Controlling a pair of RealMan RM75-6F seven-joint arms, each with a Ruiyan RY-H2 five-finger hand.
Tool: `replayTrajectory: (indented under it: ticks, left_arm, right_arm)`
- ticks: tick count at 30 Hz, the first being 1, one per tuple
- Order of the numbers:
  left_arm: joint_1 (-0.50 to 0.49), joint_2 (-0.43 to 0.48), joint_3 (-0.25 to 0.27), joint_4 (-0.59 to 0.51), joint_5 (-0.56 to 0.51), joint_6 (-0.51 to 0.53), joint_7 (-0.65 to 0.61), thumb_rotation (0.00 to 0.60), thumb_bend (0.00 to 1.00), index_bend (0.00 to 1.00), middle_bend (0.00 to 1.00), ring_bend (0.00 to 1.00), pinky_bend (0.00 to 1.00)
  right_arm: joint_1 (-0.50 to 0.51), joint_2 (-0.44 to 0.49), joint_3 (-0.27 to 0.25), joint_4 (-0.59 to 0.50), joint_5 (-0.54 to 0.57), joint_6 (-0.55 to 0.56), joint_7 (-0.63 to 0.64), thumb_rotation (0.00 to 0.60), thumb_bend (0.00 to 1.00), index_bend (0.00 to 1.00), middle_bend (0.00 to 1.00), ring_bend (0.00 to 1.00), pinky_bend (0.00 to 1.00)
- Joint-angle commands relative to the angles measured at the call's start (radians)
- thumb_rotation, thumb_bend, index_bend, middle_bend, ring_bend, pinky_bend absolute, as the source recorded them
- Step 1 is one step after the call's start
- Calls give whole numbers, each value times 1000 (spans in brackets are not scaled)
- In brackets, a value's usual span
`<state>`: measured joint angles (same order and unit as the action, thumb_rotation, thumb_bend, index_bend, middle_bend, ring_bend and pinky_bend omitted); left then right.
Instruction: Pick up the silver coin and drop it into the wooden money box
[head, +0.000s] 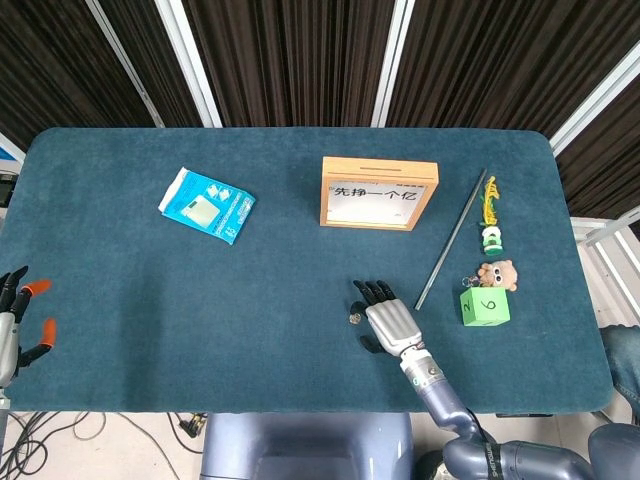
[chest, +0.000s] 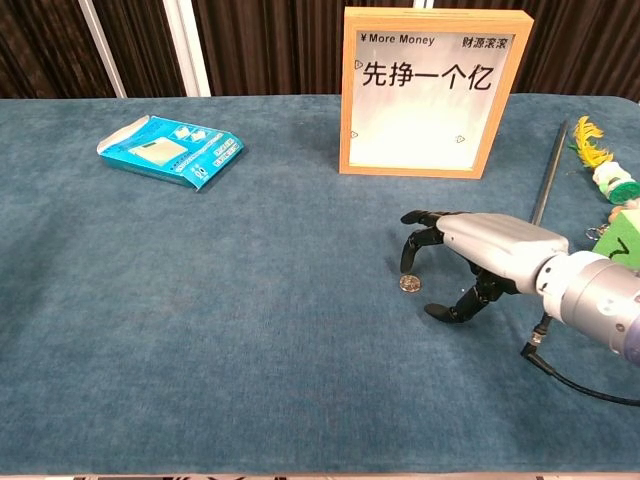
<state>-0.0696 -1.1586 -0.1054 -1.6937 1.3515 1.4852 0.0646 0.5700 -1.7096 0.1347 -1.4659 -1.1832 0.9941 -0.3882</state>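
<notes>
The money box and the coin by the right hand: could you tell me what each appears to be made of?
The money box looks like light, smooth wood: a tan frame around a pale front panel, possibly clear plastic or glass, printed with characters. The coin looks like silver metal, small, round and faintly shiny against the matte teal table cover. The right hand has a grey, metallic-looking back and black fingers, likely plastic.

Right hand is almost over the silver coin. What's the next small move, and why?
Probably lower the right hand slightly and close thumb and fingertips on the silver coin. In the chest view the coin lies flat on the table, just below the curled fingertips, with the thumb off to the side; nothing is held yet. The wooden money box stands farther back.
</notes>
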Motion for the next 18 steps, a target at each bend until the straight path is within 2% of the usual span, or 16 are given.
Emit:
replayTrajectory:
  ticks: [1,18]
  left_arm:
    - [-1,0,0,0,1,0,0,600,460,257,34,0,0]
    - [-2,-1,-1,2,0,0,2,600,460,257,34,0,0]
  right_arm:
    - [2,-6,0,5,3,0,3,600,411,372,23,0,0]
    - [7,-12,-3,20,23,-1,4,600,412,372,23,0,0]
